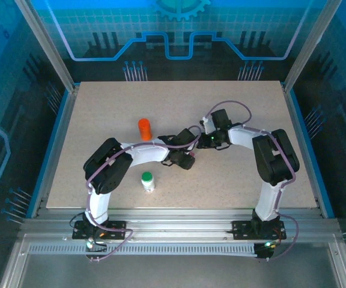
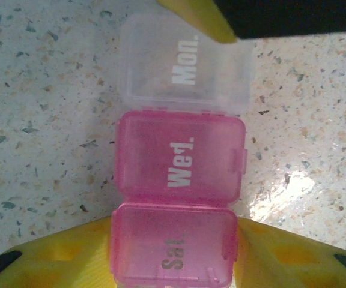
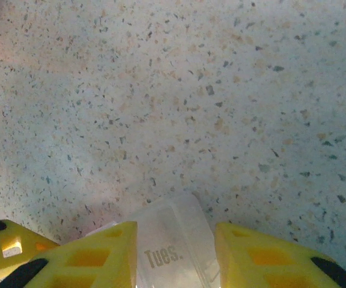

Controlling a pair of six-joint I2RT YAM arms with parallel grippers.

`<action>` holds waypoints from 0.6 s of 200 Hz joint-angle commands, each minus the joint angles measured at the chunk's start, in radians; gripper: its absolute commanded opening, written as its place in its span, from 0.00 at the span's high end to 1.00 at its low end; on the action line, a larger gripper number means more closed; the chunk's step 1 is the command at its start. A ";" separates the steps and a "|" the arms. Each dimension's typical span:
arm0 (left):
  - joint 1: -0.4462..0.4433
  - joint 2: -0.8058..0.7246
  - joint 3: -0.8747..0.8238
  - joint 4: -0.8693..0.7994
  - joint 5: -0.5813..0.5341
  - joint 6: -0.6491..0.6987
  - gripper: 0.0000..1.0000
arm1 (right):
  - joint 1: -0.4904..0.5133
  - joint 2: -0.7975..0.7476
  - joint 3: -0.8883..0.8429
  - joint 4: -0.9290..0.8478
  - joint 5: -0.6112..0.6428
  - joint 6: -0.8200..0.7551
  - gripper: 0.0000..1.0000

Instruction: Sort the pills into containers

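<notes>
- Grippers of both arms meet over the middle of the speckled stone-pattern tabletop [image 1: 101,108], a little to the right of the two bottles
- Left gripper [image 2: 173,261]: narrow, its yellow fingers [image 2: 71,255] pressed against both sides of a pink translucent plastic box lettered "Sat" [image 2: 173,240], so it is holding that box
- Against the far end of the "Sat" box lies a second pink translucent box lettered "Wed." [image 2: 179,159]; against that one lies a clear colourless box lettered "Mon." [image 2: 185,66]; the three lie end to end, flat on the table
- Another yellow finger [image 2: 200,18], with a black body behind it, reaches in from the top edge of the left wrist view and overlaps the far corner of the "Mon." box
- Right gripper [image 3: 174,255]: also narrow, a yellow finger against each wall of a clear plastic box lettered "Tues." [image 3: 170,240], which it holds low over the table
- Whether the "Tues." box touches the row of three I cannot tell
- All-orange cylindrical bottle [image 1: 145,128]: upright on the table, left of the grippers and apart from them; its edge shows in the top left corner of the right wrist view
- Short white bottle with a green cap [image 1: 148,180]: upright, nearer the arm bases than the orange bottle, just beside the left arm and well apart from the orange one
</notes>
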 commanded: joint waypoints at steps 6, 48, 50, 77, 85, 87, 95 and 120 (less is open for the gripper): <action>0.033 0.002 0.033 -0.028 0.097 -0.051 0.50 | 0.028 0.049 0.000 -0.090 0.092 -0.023 0.64; 0.086 -0.019 -0.001 -0.003 0.170 -0.123 0.49 | 0.041 0.060 0.001 -0.121 0.140 -0.008 0.67; 0.088 -0.020 -0.002 -0.003 0.172 -0.126 0.49 | 0.042 0.061 0.001 -0.122 0.141 -0.009 0.67; 0.103 -0.016 0.002 -0.017 0.183 -0.156 0.51 | 0.061 0.064 0.006 -0.134 0.176 -0.016 0.67; 0.109 -0.015 0.001 -0.017 0.198 -0.167 0.51 | 0.064 0.065 0.008 -0.139 0.182 -0.016 0.68; 0.111 -0.015 0.000 -0.017 0.202 -0.171 0.51 | 0.065 0.065 0.008 -0.139 0.183 -0.015 0.68; 0.117 -0.017 -0.003 -0.016 0.217 -0.183 0.51 | 0.066 0.066 0.008 -0.141 0.187 -0.016 0.68; 0.129 -0.046 -0.030 -0.006 0.215 -0.192 0.53 | 0.068 0.066 0.007 -0.147 0.207 -0.009 0.68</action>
